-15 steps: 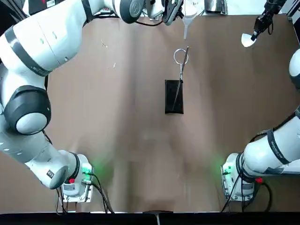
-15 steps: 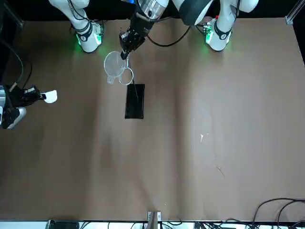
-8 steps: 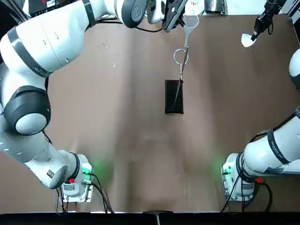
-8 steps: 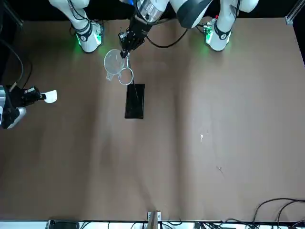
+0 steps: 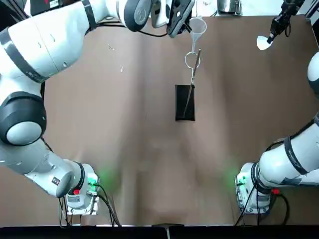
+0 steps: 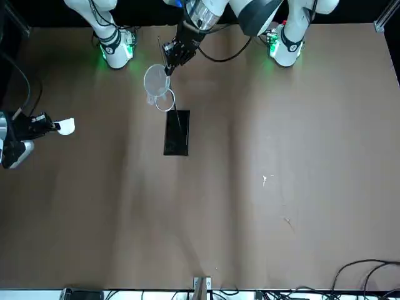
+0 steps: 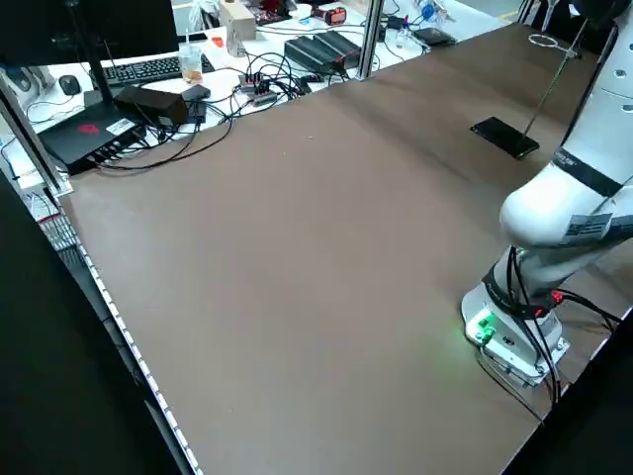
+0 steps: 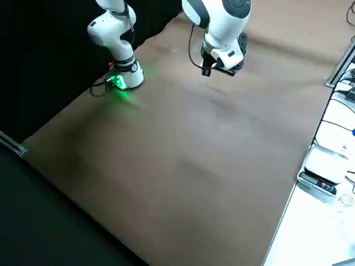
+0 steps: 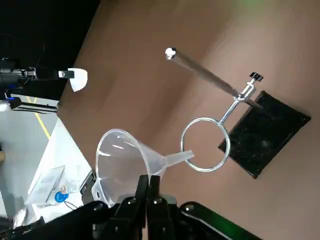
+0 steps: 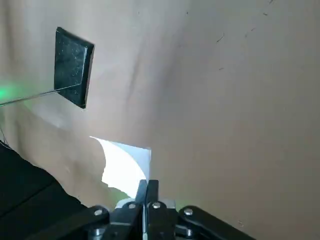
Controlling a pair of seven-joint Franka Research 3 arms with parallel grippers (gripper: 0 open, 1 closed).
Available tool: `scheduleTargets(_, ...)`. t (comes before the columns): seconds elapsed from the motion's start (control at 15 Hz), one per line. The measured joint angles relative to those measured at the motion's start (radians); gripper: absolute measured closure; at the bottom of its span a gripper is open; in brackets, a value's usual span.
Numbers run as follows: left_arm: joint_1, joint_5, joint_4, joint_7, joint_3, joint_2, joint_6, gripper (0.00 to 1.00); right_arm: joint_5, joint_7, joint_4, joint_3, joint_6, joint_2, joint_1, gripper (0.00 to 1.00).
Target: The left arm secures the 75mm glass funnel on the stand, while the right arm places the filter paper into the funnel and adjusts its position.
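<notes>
Compared with a second ago, your left arm's black gripper (image 5: 185,26) has carried the small clear glass funnel (image 5: 197,27) in from the table's far edge, so its thin stem now reaches the round wire ring of the stand (image 5: 192,60), a thin metal rod on a black rectangular base plate (image 5: 184,102). The fingers (image 9: 149,186) are pinched together on the funnel's rim; the cone hangs tilted beside them, its stem tip just over the ring's edge in the left wrist view. Your right arm's thin black gripper (image 5: 272,36) has not moved: it sits well apart at the far right corner, its fingers closed on the white folded filter paper (image 5: 263,43).
</notes>
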Motion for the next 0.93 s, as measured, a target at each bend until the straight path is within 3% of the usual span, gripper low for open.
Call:
scheduleTargets(0.2,0.022,0.000,-0.023,0.002,-0.033,-0.002,0.003,0.98,0.000,0.000,0.000,0.000,0.000,0.000,0.000,0.99)
scheduleTargets(0.93,0.023,0.000,-0.128,0.004,-0.053,-0.013,0.102,0.98,0.000,-0.001,0.000,0.000,0.000,0.000,-0.001,0.99)
